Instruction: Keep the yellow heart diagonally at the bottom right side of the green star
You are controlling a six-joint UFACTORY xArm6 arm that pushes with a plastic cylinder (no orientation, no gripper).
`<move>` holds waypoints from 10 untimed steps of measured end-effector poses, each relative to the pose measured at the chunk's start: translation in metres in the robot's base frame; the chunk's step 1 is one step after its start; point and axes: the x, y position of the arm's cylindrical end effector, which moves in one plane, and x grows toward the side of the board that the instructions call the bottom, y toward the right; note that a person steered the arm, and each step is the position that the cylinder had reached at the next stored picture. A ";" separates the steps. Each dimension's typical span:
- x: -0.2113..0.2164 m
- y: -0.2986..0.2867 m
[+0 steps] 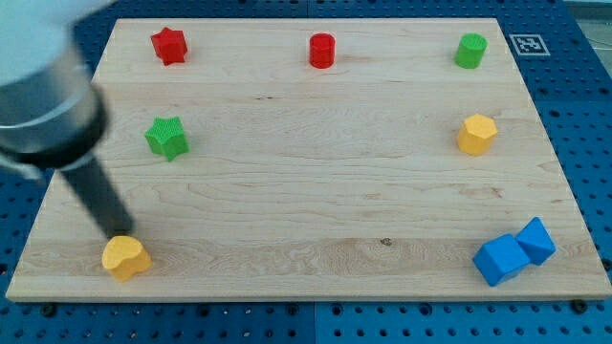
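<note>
The green star (167,137) lies at the view's left, in the upper half of the wooden board (316,182). The yellow heart (125,257) lies near the board's bottom left corner, below the star and slightly to its left. My tip (122,232) rests just at the heart's top edge, touching or nearly touching it. The dark rod rises from there up and to the left, blurred, to the view's top left corner.
A red star (168,45) lies at the top left, a red cylinder (322,51) at the top middle, a green cylinder (470,51) at the top right. A yellow hexagon (476,134) lies at the right. Two blue blocks (513,252) touch at the bottom right.
</note>
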 end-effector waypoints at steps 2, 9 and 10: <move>0.055 -0.022; 0.033 0.135; 0.033 0.213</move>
